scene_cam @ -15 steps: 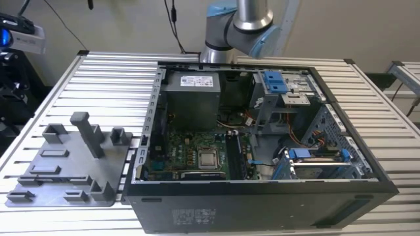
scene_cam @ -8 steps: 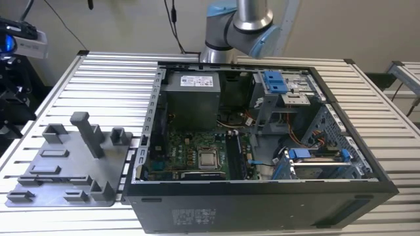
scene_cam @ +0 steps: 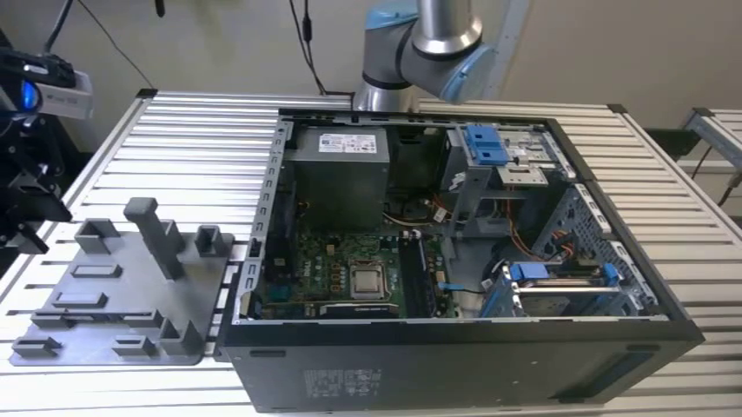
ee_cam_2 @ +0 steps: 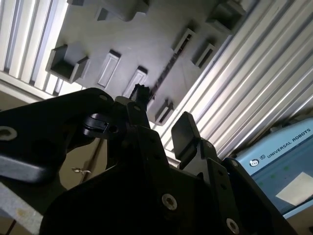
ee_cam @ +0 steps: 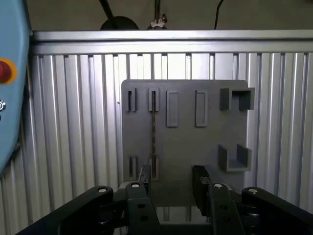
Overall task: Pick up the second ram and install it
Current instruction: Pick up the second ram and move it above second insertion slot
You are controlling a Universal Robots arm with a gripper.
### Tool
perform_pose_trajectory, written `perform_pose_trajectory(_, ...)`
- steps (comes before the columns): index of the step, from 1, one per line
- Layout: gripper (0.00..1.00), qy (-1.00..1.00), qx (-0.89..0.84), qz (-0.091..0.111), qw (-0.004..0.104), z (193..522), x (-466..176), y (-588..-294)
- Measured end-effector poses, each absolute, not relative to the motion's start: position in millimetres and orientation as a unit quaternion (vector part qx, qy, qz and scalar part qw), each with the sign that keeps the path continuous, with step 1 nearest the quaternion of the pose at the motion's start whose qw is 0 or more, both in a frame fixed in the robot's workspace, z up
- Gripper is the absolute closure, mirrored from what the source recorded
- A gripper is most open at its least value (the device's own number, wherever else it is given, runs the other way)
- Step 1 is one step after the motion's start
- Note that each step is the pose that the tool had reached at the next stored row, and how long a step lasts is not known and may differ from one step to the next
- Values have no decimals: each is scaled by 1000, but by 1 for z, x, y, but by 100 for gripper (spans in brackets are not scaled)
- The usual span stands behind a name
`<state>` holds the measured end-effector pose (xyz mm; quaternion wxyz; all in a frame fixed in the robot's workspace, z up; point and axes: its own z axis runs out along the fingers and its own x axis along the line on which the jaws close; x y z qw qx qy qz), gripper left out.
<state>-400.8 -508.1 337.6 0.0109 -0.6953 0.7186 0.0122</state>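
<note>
2nd ram [ee_cam: 153, 128] | thin dark strip, edge-on in tray [ee_cam: 186, 142] | hand [ee_cam: 172, 177] spread, empty

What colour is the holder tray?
The tray is plain grey, clearest in the first wrist view.

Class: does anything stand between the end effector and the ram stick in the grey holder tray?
Nothing visible does. In the first wrist view the ram stick stands on edge in slots of the grey holder tray, and the open end effector faces it with only bare tray and air between.
</note>
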Motion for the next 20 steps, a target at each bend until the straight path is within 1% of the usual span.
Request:
perform_pose_trajectory(8,52,719,-695,12,11,325,-401,-508)
perform_pose_trajectory(20,52,719,-695,15,8,311,-401,-508)
